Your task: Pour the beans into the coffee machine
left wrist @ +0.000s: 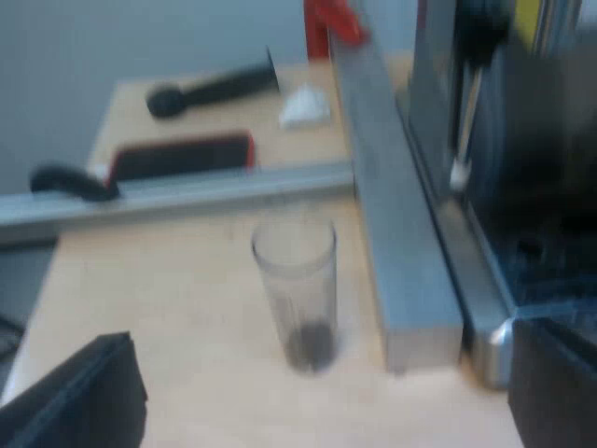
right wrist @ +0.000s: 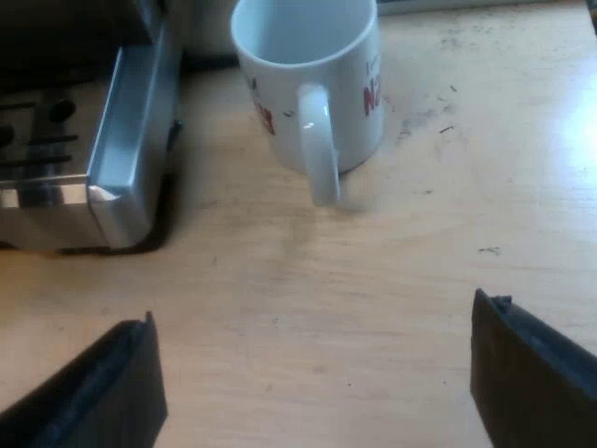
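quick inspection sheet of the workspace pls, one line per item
surface: wooden table, a few dark specks
job's things: measuring glass upright, dark contents at its bottom, likely beans; espresso machine beyond a metal rail
clutter: white mug upright, looks empty, by the machine's drip tray; black-handled tool; white scrap
grippers: left gripper open, empty, near the glass; right gripper open, empty, short of the mug
cables: nothing seen
surroundings: pale wall past the table's edge

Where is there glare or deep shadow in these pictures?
Right wrist view: glare whitens the pale wooden tabletop near the white ceramic mug. Left wrist view: the clear measuring glass is evenly lit; the steel espresso machine sits in shadow.
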